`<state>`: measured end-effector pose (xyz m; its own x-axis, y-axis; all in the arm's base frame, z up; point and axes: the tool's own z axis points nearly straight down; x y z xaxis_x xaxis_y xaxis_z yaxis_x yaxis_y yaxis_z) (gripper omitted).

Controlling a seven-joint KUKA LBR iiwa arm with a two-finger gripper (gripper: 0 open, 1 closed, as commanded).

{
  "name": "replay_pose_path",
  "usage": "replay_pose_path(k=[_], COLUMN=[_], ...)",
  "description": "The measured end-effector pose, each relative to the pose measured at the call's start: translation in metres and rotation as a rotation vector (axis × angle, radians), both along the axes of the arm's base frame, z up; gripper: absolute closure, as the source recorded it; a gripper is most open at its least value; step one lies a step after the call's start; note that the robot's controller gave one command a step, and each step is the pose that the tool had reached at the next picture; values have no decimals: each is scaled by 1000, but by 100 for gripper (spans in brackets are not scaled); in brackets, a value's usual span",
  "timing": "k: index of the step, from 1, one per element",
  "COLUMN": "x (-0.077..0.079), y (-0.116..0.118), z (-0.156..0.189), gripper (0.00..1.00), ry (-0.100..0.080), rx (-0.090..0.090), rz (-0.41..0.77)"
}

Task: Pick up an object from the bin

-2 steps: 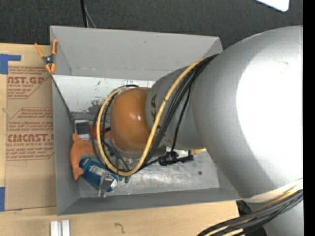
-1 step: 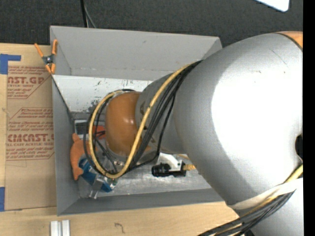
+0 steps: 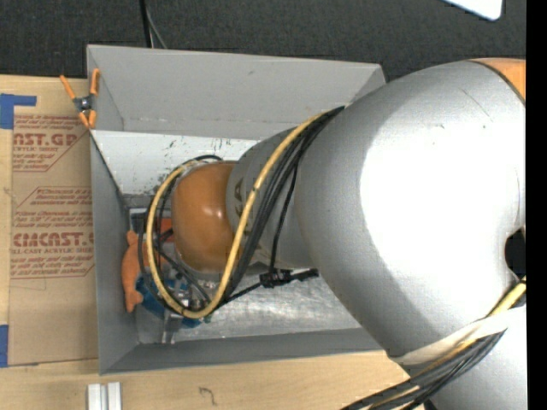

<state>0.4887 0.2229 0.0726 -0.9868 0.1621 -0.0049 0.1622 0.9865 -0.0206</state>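
My gripper (image 3: 188, 295) is down at the left end of the bin, and what shows of it is a dark body under the arm's orange cover and cable loops. An orange, lumpy toy-like thing (image 3: 130, 270) lies against the left wall just beside it. Right below the gripper, a blue thing (image 3: 150, 301) peeks out, partly hidden, and what kind of thing it is I cannot tell. A small grey metallic piece (image 3: 167, 335) shows at the front-left corner of the floor.
The large grey arm covers the right and middle of the bin. The bin's bare, scuffed metal floor shows along the front wall. A small pale thing (image 3: 138, 221) sits by the left wall, further back.
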Motion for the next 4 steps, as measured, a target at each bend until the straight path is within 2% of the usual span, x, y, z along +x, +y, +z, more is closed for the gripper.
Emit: replay_pose_path(k=[2,4], x=[0,-3], y=[-1,0], z=[0,16], gripper=[100,100], ry=[0,6], rx=[1,11], rz=[-1,2])
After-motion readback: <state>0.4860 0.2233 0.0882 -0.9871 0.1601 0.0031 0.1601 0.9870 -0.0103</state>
